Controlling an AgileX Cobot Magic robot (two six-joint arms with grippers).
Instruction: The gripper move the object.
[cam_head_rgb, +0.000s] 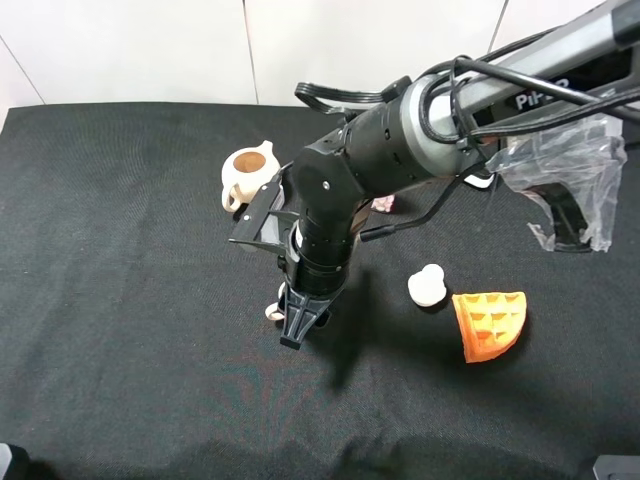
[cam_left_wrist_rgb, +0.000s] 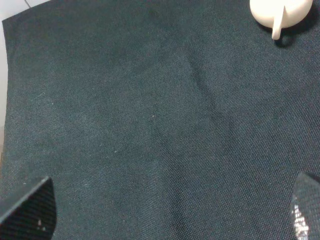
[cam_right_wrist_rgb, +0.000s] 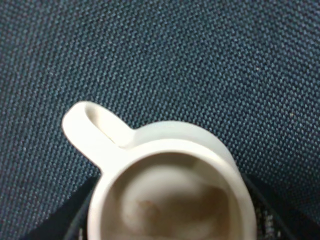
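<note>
The cream-beige cup (cam_right_wrist_rgb: 170, 200) with a loop handle (cam_right_wrist_rgb: 92, 132) and tan inside fills the right wrist view, seen from above. It sits between the dark fingers (cam_right_wrist_rgb: 75, 220) of my right gripper (cam_right_wrist_rgb: 172, 222), which close on both its sides. In the exterior high view the right gripper (cam_head_rgb: 300, 322) points down at mid-table, and only a sliver of the cup (cam_head_rgb: 274, 312) shows at its left. I cannot tell whether the cup rests on the cloth. My left gripper (cam_left_wrist_rgb: 167, 212) is open and empty over bare black cloth.
A round cream teapot (cam_head_rgb: 248, 172) stands behind the right gripper; it also shows in the left wrist view (cam_left_wrist_rgb: 277, 12). A white lumpy blob (cam_head_rgb: 427, 285) and an orange waffle wedge (cam_head_rgb: 490, 322) lie to the right. A clear plastic bag (cam_head_rgb: 570, 180) hangs at the far right.
</note>
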